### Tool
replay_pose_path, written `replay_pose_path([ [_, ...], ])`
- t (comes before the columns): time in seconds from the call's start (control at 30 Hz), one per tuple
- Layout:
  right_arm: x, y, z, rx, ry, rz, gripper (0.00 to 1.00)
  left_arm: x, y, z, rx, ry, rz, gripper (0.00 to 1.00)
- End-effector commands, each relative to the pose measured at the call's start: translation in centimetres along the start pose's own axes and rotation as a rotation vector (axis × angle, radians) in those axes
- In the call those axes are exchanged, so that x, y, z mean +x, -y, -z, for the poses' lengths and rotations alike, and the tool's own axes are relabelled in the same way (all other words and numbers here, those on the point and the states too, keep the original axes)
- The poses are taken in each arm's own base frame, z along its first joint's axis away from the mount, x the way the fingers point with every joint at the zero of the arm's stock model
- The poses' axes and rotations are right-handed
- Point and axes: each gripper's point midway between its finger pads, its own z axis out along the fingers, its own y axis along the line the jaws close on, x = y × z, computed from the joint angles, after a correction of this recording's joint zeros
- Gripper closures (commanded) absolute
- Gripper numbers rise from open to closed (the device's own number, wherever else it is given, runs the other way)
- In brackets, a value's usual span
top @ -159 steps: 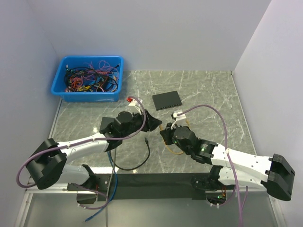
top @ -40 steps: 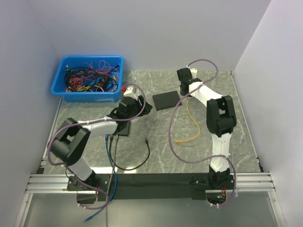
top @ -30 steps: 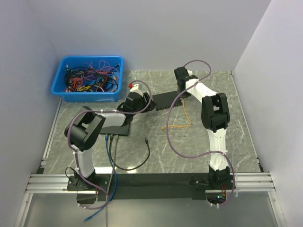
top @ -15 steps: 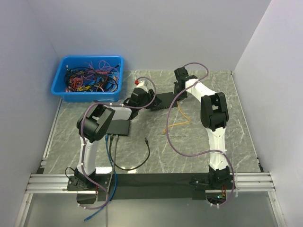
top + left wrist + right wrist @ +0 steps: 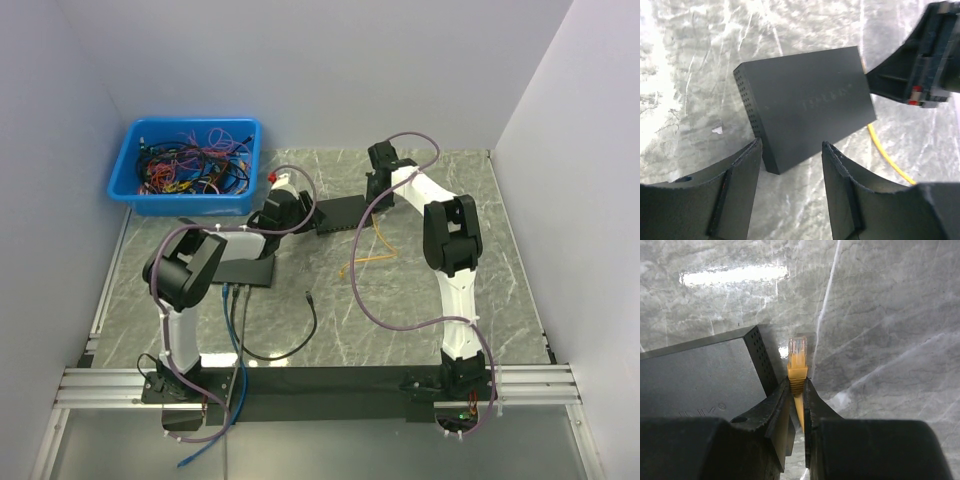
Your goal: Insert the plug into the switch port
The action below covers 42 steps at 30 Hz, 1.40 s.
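Plug (image 5: 798, 354), clear-tipped yellow, beside the matte, perforated-sided switch (image 5: 700, 380).

switch (image 5: 810, 107): flat matte-black box, perforated side wall, lying flat on the table (image 5: 450, 260) | plug (image 5: 798, 352): clear tip, yellow boot, pinched in the right claw (image 5: 796, 385), just beside the switch's perforated corner, not inserted | yellow cable (image 5: 365, 250): trails loosely across the table

Marble table (image 5: 500, 280) bears a switch (image 5: 338, 213), blue bin (image 5: 185, 204), black cable (image 5: 315, 322).
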Motion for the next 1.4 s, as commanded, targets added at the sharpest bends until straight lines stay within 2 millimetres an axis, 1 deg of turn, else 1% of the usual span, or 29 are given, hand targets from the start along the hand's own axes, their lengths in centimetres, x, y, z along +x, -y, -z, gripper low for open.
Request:
replay_pose_path([
  [0.0,1.1,-1.9,-0.6,-0.042,-0.042,0.016,1.00,0.0,0.2,-1.3,0.020,0.003,-0.005,0.43],
  [0.13,1.7,-2.8,-0.8,-0.049,-0.052,0.037,1.00,0.6,0.4,-2.1,0.043,-0.018,0.004,0.44],
  [0.27,2.7,-4.1,-0.9,-0.059,-0.063,0.062,1.00,1.0,1.0,-1.9,0.077,-0.034,0.021,0.44],
  [0.37,3.8,-5.3,-0.9,-0.075,-0.077,0.081,1.00,1.0,1.7,-0.9,0.106,-0.035,0.048,0.44],
  [0.4,4.3,-6.3,-0.8,-0.093,-0.079,0.096,1.00,1.4,1.5,-0.5,0.101,-0.047,0.062,0.44],
  [0.43,4.7,-6.8,-0.7,-0.100,-0.083,0.101,1.00,1.3,2.1,0.0,0.114,-0.048,0.068,0.44],
  [0.47,5.4,-7.2,-0.6,-0.108,-0.093,0.110,1.00,1.6,2.4,0.4,0.124,-0.053,0.067,0.45],
  [0.5,5.7,-7.6,-0.6,-0.115,-0.091,0.116,1.00,2.6,2.1,0.9,0.115,-0.073,0.076,0.45],
  [0.53,6.6,-8.6,-0.4,-0.123,-0.097,0.138,1.00,2.5,2.7,1.6,0.126,-0.068,0.078,0.45],
  [0.57,7.5,-8.8,-0.3,-0.121,-0.105,0.149,1.00,2.9,3.1,2.1,0.131,-0.075,0.078,0.45],
  [0.6,8.2,-9.6,-0.2,-0.123,-0.101,0.171,1.00,3.6,3.0,3.0,0.130,-0.086,0.090,0.45],
  [0.63,8.8,-9.7,-0.1,-0.120,-0.106,0.178,1.00,4.0,3.1,3.4,0.130,-0.092,0.095,0.45],
  [0.67,10.0,-9.4,0.0,-0.110,-0.122,0.187,1.00,4.8,3.4,4.0,0.131,-0.104,0.103,0.45],
  [0.7,10.6,-9.7,0.1,-0.110,-0.122,0.193,1.00,6.0,2.8,4.6,0.113,-0.124,0.108,0.45],
  [0.73,11.2,-9.6,0.2,-0.100,-0.125,0.197,1.00,5.9,3.3,5.3,0.123,-0.119,0.110,0.45],
  [0.77,12.7,-9.6,0.7,-0.100,-0.139,0.209,1.00,6.6,3.3,5.8,0.113,-0.130,0.114,0.45],
  [0.83,13.5,-9.4,1.3,-0.104,-0.139,0.209,1.00,7.2,2.8,7.0,0.101,-0.141,0.120,0.46],
  [0.87,14.6,-9.0,1.9,-0.101,-0.151,0.210,1.00,7.4,2.6,7.4,0.095,-0.144,0.122,0.46],
  [0.9,14.9,-8.8,2.3,-0.105,-0.150,0.211,1.00,8.3,1.7,8.1,0.076,-0.158,0.129,0.46],
  [0.97,16.2,-8.4,3.4,-0.107,-0.153,0.230,1.00,8.3,1.9,9.3,0.087,-0.152,0.144,0.46],
  [1.0,16.5,-8.3,3.8,-0.112,-0.149,0.235,1.00,9.2,1.2,10.0,0.073,-0.167,0.145,0.46],
  [1.03,16.6,-7.7,4.0,-0.094,-0.141,0.236,1.00,9.0,1.4,10.7,0.080,-0.154,0.143,0.45],
  [1.07,16.8,-7.3,4.6,-0.086,-0.134,0.236,1.00,9.4,1.4,11.1,0.078,-0.159,0.139,0.45],
  [1.1,16.5,-6.6,4.9,-0.054,-0.113,0.235,1.00,10.3,0.7,11.8,0.057,-0.174,0.136,0.45],
  [1.13,16.3,-6.2,5.2,-0.038,-0.097,0.232,1.00,10.0,0.9,12.3,0.063,-0.159,0.134,0.45],
  [1.2,15.2,-4.8,6.2,0.030,-0.039,0.227,1.00,11.0,0.2,13.3,0.047,-0.173,0.137,0.45],
  [1.27,14.3,-4.0,7.2,0.069,0.013,0.205,1.00,11.0,0.5,14.2,0.064,-0.172,0.135,0.44],
  [1.3,14.0,-3.8,7.6,0.077,0.034,0.192,1.00,11.6,-0.1,14.6,0.054,-0.181,0.139,0.45],
  [1.37,13.9,-3.2,8.4,0.088,0.063,0.172,1.00,11.4,-0.5,15.3,0.039,-0.167,0.138,0.45],
])
